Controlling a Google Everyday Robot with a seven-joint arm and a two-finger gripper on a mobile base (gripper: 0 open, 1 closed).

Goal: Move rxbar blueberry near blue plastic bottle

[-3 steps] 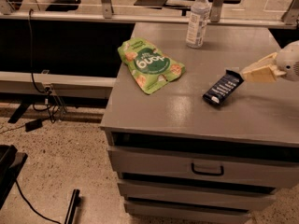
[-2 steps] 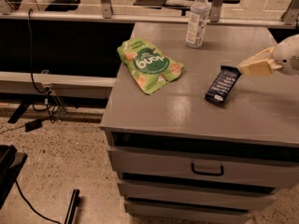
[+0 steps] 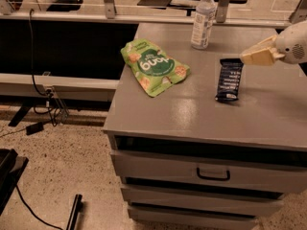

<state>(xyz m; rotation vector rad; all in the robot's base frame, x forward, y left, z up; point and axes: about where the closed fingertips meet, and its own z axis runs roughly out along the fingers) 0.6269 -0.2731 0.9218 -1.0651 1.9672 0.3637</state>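
The rxbar blueberry (image 3: 229,79) is held up by its far end over the grey cabinet top (image 3: 192,114) at the right, its long side pointing away from me. The blue plastic bottle (image 3: 202,18) stands upright at the back of the top, a little beyond and to the left of the bar. My gripper (image 3: 245,56) comes in from the right edge, and its cream tip is at the bar's far right corner. It holds the bar.
A green snack pouch (image 3: 153,67) lies on the left half of the cabinet top. The cabinet has drawers (image 3: 211,171) below its front edge. A railing and glass (image 3: 110,4) run behind it. Cables (image 3: 38,80) hang at the left.
My gripper has moved back towards the bottle and a little left. The bar's far end has followed it, so the bar has turned from slanted to nearly straight and shifted farther back.
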